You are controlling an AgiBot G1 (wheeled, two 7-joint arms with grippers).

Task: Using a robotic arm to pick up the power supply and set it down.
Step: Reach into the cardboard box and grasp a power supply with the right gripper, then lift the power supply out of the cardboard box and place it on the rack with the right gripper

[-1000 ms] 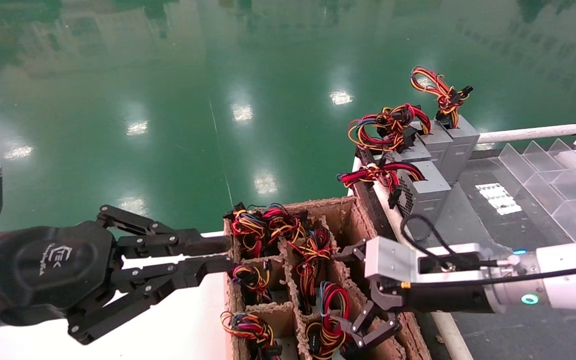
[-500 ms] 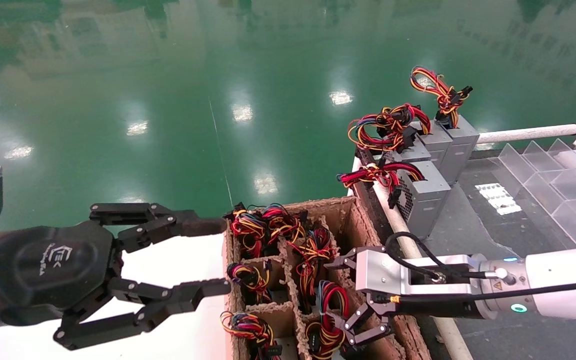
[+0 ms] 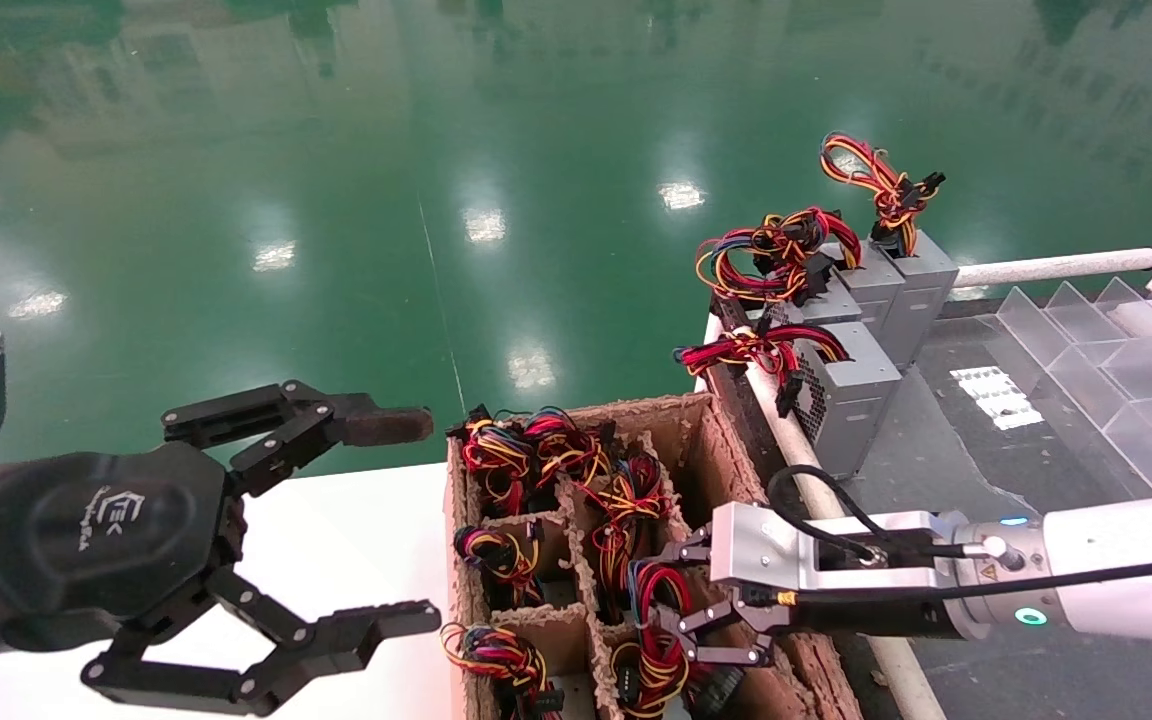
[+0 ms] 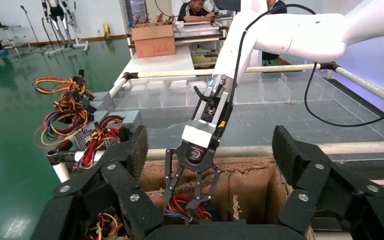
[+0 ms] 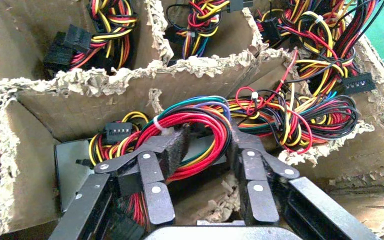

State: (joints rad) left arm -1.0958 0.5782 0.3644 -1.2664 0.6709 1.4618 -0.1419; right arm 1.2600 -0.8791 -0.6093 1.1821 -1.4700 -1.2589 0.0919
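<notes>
The power supply sits low in a near compartment of the cardboard box (image 3: 676, 420). Its tall red-and-blue wire loop (image 3: 661, 590) sticks up. In the right wrist view a grey metal face (image 5: 67, 167) shows below the red loop (image 5: 195, 117). My right gripper (image 3: 684, 635) reaches down into that compartment. Its fingers (image 5: 177, 145) are closing on the loop from both sides, but the gripper (image 5: 207, 145) is not yet shut on the wires. My left gripper (image 3: 421, 520) hovers wide open just left of the box, holding nothing. The left wrist view shows that gripper (image 4: 211, 150) facing the right one (image 4: 187, 195).
Other compartments hold similar wire bundles (image 3: 526, 450). Three grey boxes with wires (image 3: 851, 385) stand on the dark bench at the back right, beside clear plastic bins (image 3: 1116, 350) and a white rail (image 3: 1046, 268). A white tabletop (image 3: 356, 540) lies left of the box.
My left gripper has opened from nearly shut to wide. My right gripper has sunk deeper into the compartment and its fingers have closed in on the red-and-blue loop.
</notes>
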